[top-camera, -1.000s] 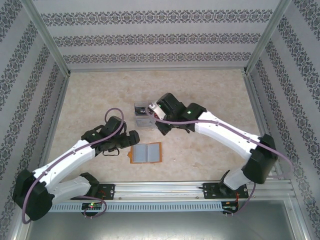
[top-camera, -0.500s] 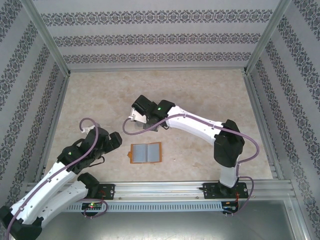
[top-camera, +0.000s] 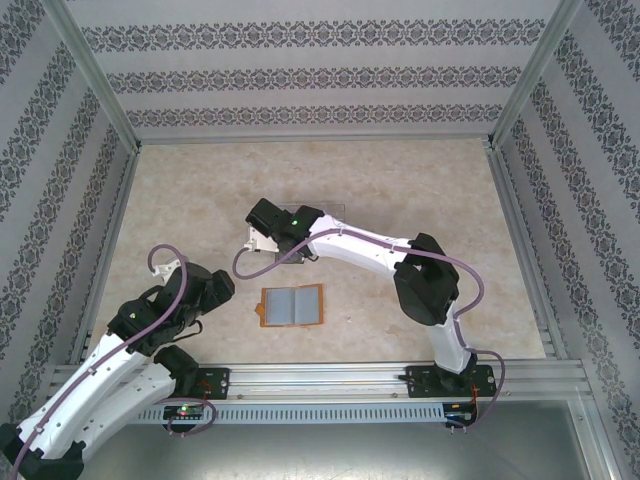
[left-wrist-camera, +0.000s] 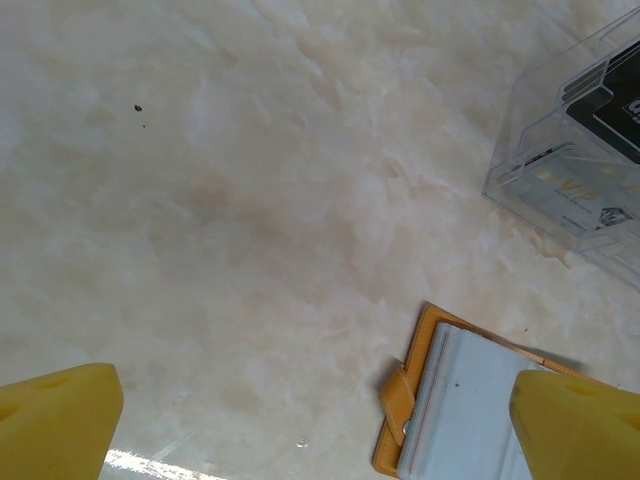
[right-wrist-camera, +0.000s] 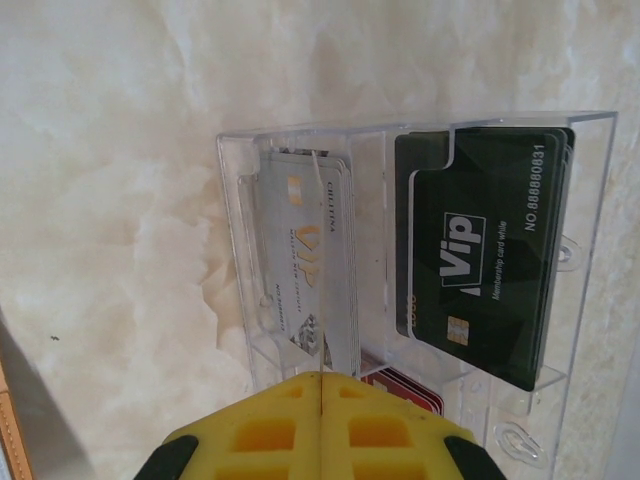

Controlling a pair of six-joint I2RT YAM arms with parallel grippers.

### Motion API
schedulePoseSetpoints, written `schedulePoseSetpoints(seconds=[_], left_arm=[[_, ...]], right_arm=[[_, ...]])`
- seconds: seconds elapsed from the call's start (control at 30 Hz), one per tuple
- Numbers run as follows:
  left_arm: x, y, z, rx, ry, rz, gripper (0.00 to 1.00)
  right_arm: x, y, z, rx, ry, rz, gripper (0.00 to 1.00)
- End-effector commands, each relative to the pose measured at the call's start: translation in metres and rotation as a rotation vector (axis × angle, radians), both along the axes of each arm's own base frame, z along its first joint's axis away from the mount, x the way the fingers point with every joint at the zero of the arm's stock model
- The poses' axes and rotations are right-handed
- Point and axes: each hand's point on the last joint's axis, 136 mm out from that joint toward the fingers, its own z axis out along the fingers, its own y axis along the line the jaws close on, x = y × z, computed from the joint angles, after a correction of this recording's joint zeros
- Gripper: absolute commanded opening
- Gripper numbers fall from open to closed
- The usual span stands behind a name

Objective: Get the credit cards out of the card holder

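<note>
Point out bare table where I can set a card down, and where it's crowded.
Bare table runs wide between the clear tray and the back wall, and between the right arm and the right side rail. Crowded: the middle, where the shut right gripper hangs over the tray's cards and the open left gripper sits left of the card holder.

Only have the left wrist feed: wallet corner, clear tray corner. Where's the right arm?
Observer: The right pincer hangs shut over the clear tray.
Operator: What's in the tray that I can't see?
Observer: A red card, right by that pincer, beside the black stack and the silver stack.
Operator: Wallet state?
Observer: Top view shows the wallet lying open and flat, both grey sleeves facing up.
</note>
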Motion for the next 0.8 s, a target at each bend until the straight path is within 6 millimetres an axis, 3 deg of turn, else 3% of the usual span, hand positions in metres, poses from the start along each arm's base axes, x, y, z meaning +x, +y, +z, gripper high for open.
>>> schedulePoseSetpoints(seconds=[0.0,0.67,0.77], left_arm=[[-0.009,0.014,-0.010,0.041,0.037,0.046,1.00],[-0.011,0.015,-0.014,0.038,0.046,0.054,1.00],[-0.011,0.014,-0.015,0.035,0.048,0.051,1.00]], right_arm=[[0.007,0.007,-0.001,-0.012,-0.031,0.007,0.00],[0.024,-0.008,-0.029,-0.029,-0.003,-0.065,0.00],[0.026,-0.009,-0.030,-0.016,0.000,-0.082,0.11]])
